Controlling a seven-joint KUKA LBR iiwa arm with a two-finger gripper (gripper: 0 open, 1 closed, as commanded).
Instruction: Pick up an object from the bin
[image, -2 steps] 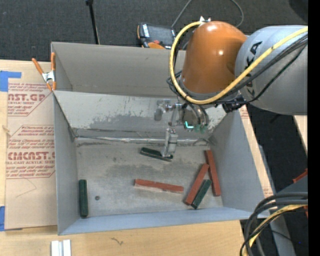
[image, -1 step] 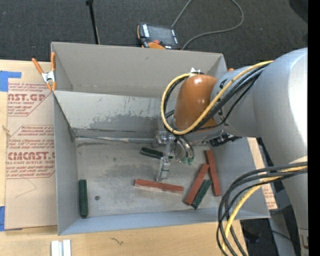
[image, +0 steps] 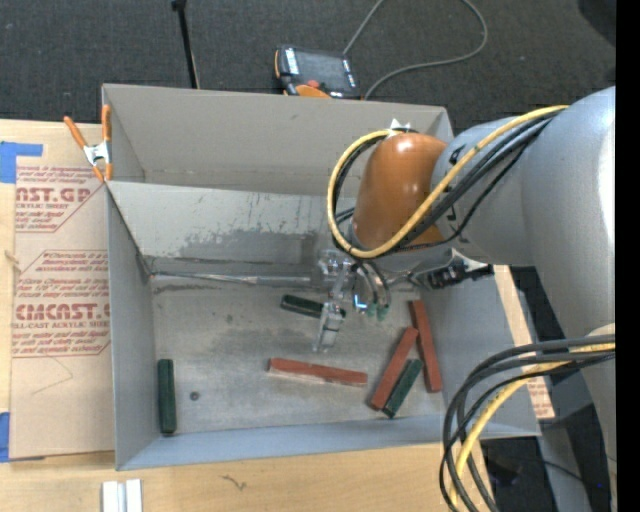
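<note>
Dark green stick (image: 298, 304) just beside gripper (image: 330, 333), maybe touching; red-brown bar (image: 317, 372) near; gripper opening: cannot tell.

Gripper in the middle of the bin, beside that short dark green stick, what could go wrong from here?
1. The gripper sits beside the short dark green stick, not squarely over it, so a descent may push the stick aside.
2. The red-brown stick lies flat on the bin floor. A thing that thin and flat could slip free.
3. The heap of sticks lies close to its right, and a sideways move might knock it.
</note>
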